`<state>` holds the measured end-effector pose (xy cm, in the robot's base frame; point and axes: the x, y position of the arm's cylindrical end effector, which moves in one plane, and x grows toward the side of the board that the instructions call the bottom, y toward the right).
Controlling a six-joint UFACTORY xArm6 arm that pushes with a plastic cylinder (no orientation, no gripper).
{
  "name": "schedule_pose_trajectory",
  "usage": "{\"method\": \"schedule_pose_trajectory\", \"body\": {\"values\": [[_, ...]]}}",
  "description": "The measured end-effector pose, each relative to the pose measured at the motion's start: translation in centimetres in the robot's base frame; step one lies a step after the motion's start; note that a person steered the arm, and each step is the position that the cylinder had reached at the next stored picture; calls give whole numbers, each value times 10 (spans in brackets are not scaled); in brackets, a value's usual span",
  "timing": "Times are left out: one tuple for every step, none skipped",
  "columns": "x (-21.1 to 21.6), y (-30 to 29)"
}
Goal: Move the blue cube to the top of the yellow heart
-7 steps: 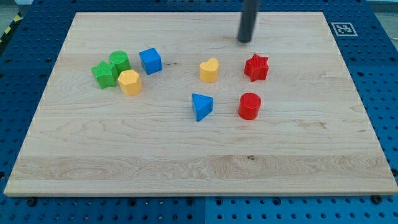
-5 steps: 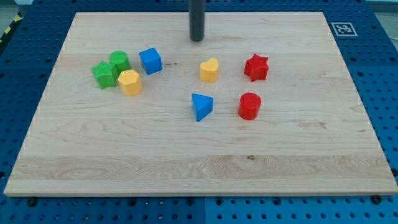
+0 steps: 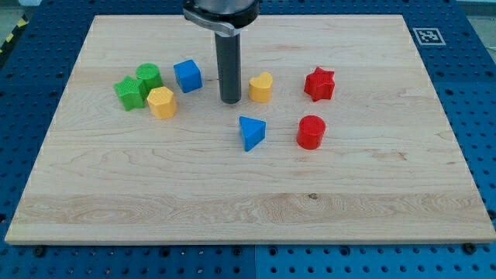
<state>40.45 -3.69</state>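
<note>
I have no jaws; my tip (image 3: 230, 101) is standing between the blue cube (image 3: 187, 75) and the yellow heart (image 3: 261, 87), approaching. Next I need the cube's left side.

Single high, downward-angled view over whole board (image 3: 387, 194)

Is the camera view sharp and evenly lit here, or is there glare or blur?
Camera view: even, soft lighting, no glare on the wooden board; blocks like the blue cube and yellow heart are crisp with faint shadows; my tip shows no motion blur.
</note>
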Motion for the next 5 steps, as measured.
{"method": "schedule_pose_trajectory", "body": {"values": [[-6,-36],[-7,-63],[-7,-83],[-18,-105],[-34,-110]]}}
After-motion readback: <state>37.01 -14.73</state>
